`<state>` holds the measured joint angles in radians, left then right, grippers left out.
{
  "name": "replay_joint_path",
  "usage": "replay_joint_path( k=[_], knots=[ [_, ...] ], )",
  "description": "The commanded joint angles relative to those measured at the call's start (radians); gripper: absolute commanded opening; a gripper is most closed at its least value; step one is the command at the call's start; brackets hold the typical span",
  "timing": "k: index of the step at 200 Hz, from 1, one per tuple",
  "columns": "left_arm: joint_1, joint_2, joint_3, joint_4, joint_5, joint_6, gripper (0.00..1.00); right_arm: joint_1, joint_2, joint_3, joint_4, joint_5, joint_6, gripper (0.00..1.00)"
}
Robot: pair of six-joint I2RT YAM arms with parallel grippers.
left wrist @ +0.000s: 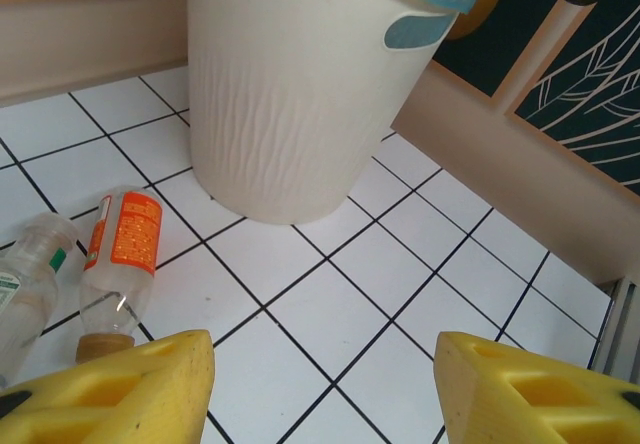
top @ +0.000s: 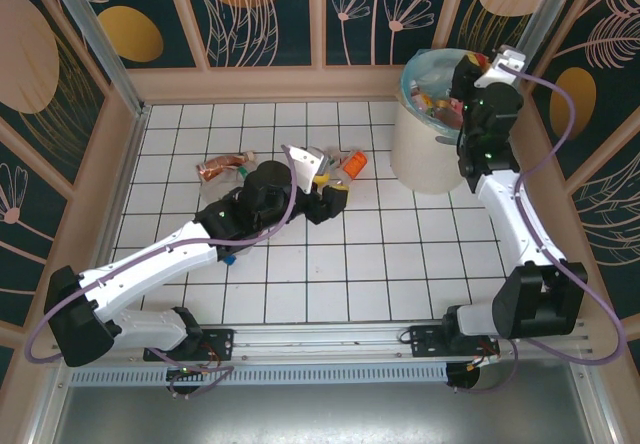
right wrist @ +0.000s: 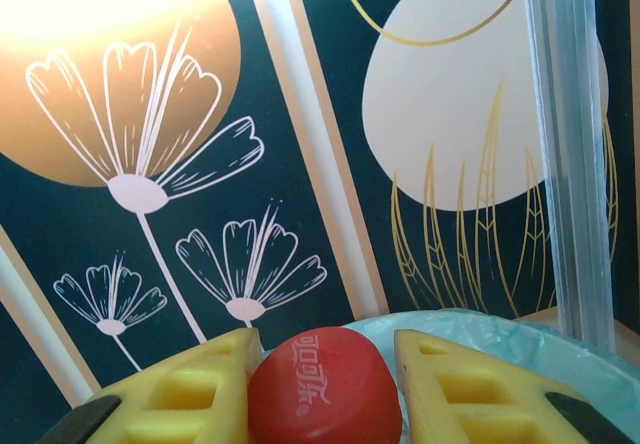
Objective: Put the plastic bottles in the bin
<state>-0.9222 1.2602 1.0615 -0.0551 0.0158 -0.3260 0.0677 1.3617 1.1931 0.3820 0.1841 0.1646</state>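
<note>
Noted a crushed bottle (top: pixel 225 167) lying on the tiles at left. Found the left gripper (left wrist: pixel 322 374) well above the floor, jaws wide apart and empty, near an orange-labelled bottle (left wrist: pixel 122 249). Saw the bin (left wrist: pixel 290 104) farther right, with the right gripper (right wrist: pixel 325 349) above its rim, clamped on a red-capped bottle (right wrist: pixel 322 399).

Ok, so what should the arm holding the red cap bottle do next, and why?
Probably open the right gripper and let go. Its fingers pinch the red-capped bottle, the bag-lined rim shows just below it, and the top view puts that gripper above the bin, so the bottle should drop straight in.
</note>
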Motion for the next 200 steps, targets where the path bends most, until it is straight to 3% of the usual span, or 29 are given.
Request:
replay_joint_path(
  k=[1,46,90,117,200],
  knots=[
    [-0.006,-0.024,-0.014,0.034,-0.016,-0.006,0.61,-0.025,0.073,-0.066,-0.255,-0.031,0.063,0.08],
    [-0.005,-0.028,-0.018,0.04,-0.018,-0.013,0.61,-0.009,0.076,0.01,-0.322,-0.034,0.036,0.06],
    [-0.005,-0.028,-0.015,0.043,-0.025,-0.01,0.6,0.11,0.069,0.21,-0.393,0.143,-0.11,0.06],
    [-0.006,-0.033,-0.023,0.052,-0.023,-0.018,0.6,0.121,0.102,0.288,-0.44,0.229,-0.181,0.06],
    [-0.006,-0.037,-0.033,0.04,-0.03,-0.013,0.6,-0.013,0.17,0.075,-0.424,0.051,-0.028,0.07]
  ],
)
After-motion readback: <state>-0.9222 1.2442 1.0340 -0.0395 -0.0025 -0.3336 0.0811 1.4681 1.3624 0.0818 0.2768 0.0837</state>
